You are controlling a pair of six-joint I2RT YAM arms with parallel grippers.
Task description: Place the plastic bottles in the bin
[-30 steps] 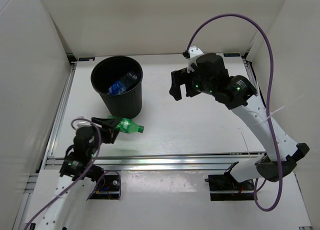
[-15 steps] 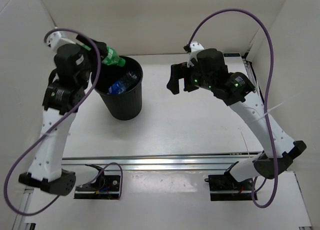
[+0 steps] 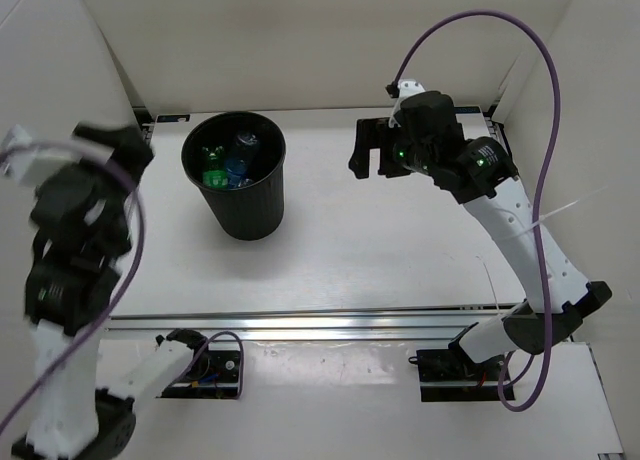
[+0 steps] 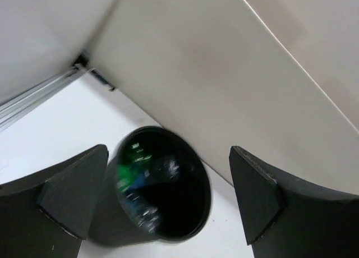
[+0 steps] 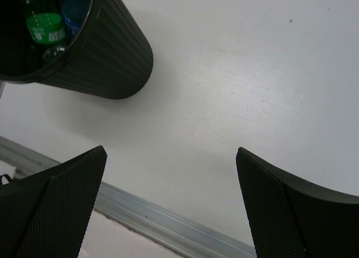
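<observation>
You're looking at a white table (image 3: 400, 250) that's sitting boxed in by plain white walls (image 3: 300, 40) behind it and on both sides. An aluminium rail (image 3: 330, 320) is running along the table's near edge, catching soft light.

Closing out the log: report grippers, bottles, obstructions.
Left gripper open, empty, high by bin. Right gripper open, empty, over table. Green bottle and a blue-label bottle inside bin; rest unclear. No obstruction seen.

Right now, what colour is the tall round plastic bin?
The tall round plastic bin is black with ribbed walls; clearest in the right wrist view.
</observation>
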